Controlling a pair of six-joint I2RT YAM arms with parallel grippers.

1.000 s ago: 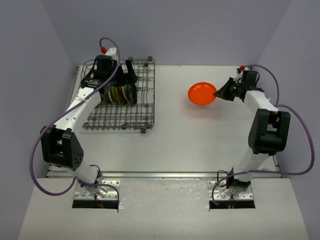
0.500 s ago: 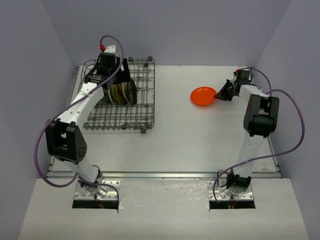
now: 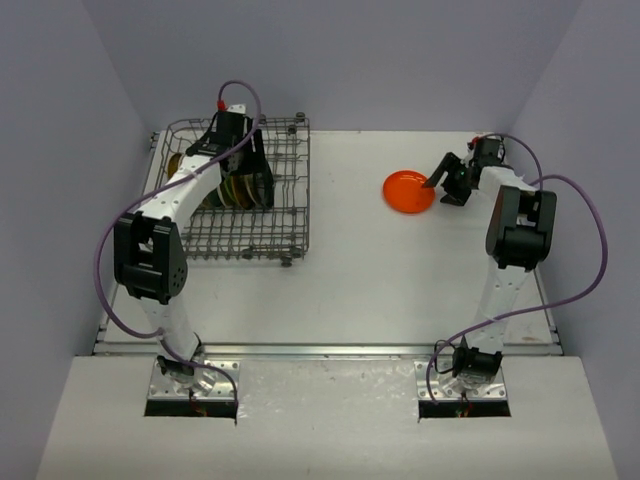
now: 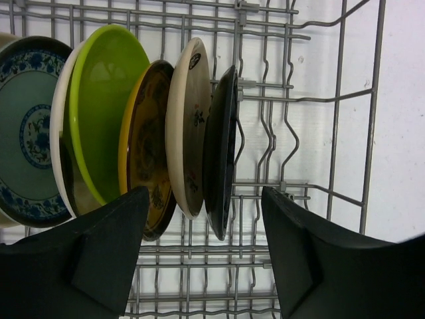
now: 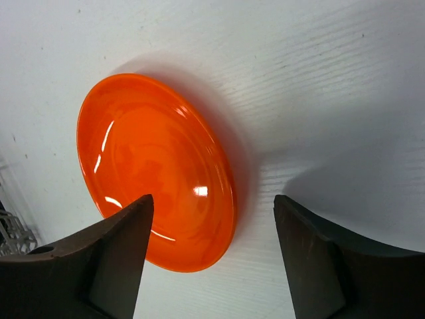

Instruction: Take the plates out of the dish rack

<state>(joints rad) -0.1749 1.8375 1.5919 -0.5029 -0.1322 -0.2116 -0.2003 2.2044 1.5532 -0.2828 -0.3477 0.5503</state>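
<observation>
The grey wire dish rack stands at the table's back left. Several plates stand on edge in it: teal-patterned, lime green, yellow-brown, beige and black. My left gripper hangs open over the row. The rims of the beige and black plates lie between its fingers, untouched. An orange plate lies flat on the white table at back right. My right gripper stands open at that plate's right rim, holding nothing.
The rack's upright tines and wire rim surround the plates on all sides. Purple-grey walls close in the white table at the left, back and right. Purple cables loop from both arms.
My right gripper has opened and let go of the orange plate, which now rests on the table. My left arm has lowered over the rack's plates, its fingers drawing closer together.
</observation>
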